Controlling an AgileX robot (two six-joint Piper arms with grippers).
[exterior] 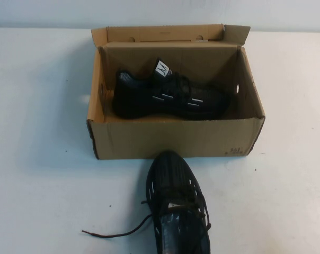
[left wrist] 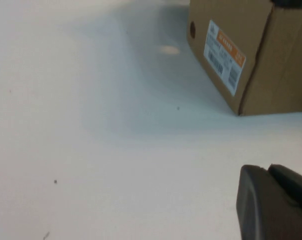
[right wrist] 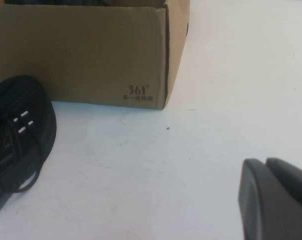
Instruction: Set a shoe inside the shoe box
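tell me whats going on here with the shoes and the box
Nothing is being handled right now. One black shoe already lies inside the open cardboard box. A second black shoe sits on the white table just in front of the box, its lace trailing to the left. The left gripper and right gripper are both shut, holding nothing, low over the table at either side of the box.

Matt corrugated cardboard shoe box, black mesh shoe
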